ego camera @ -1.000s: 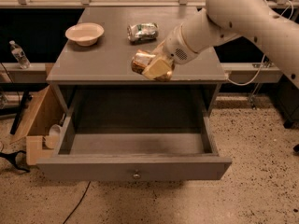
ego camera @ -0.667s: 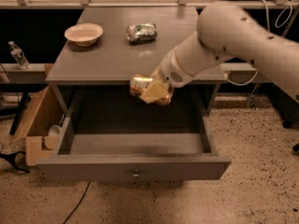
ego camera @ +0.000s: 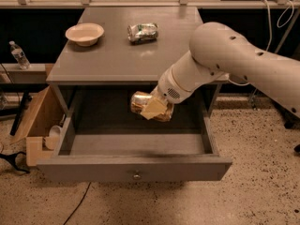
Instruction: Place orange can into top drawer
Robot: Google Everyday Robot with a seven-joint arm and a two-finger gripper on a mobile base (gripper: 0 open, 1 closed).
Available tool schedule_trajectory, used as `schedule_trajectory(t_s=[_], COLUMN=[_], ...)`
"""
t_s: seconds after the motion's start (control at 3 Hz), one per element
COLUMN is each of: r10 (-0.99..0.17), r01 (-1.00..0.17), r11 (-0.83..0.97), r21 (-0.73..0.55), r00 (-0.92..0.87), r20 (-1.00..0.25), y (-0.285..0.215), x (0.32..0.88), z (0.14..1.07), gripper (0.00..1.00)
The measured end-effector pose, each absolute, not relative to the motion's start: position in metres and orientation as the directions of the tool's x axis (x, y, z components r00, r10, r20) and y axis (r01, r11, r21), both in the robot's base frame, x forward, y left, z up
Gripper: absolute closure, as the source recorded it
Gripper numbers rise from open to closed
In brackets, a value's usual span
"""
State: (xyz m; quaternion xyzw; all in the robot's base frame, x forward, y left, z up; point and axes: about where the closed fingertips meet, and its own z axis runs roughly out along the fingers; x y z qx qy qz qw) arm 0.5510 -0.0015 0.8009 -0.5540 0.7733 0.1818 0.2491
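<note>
The orange can (ego camera: 140, 101) is golden-orange with silver ends. My gripper (ego camera: 153, 108) is shut on it and holds it sideways in the air above the inside of the open top drawer (ego camera: 136, 144). The drawer is a wide shallow grey drawer pulled fully out, with a small round knob (ego camera: 136, 176) on its front panel. My white arm (ego camera: 225, 60) reaches in from the right across the table's front edge.
On the grey table top (ego camera: 108, 60) stand a cream bowl (ego camera: 84, 33) at back left and a green-and-silver dented can (ego camera: 143, 32) at back middle. An open cardboard box (ego camera: 35, 121) sits on the floor left of the drawer. A water bottle (ego camera: 18, 55) stands far left.
My gripper has carried the orange can down from the table's front edge, lower and over the open drawer. The camera view has not shifted.
</note>
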Motion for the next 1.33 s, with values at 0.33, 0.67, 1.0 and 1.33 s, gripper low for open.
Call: schedule_trajectory(t_s=[0.33, 0.67, 1.0, 1.33], r10=[-0.753, -0.74, -0.722, -0.702], r01=[-0.945, -0.937, -0.92, -0.9], r11=[0.325, 0.341, 0.383, 0.427], r21=[0.036, 0.068, 0.087, 0.091], r00=[-0.281, -0.313, -0.357, -0.393], r20=[-0.595, -0.595, -0.592, -0.594], y=[0.003, 0.009, 0.017, 0.02], x=[0.55, 0.558, 0.575, 0.589], z=[0.785, 0.746, 0.697, 0.667], gripper=[1.0, 1.0, 1.0, 1.0])
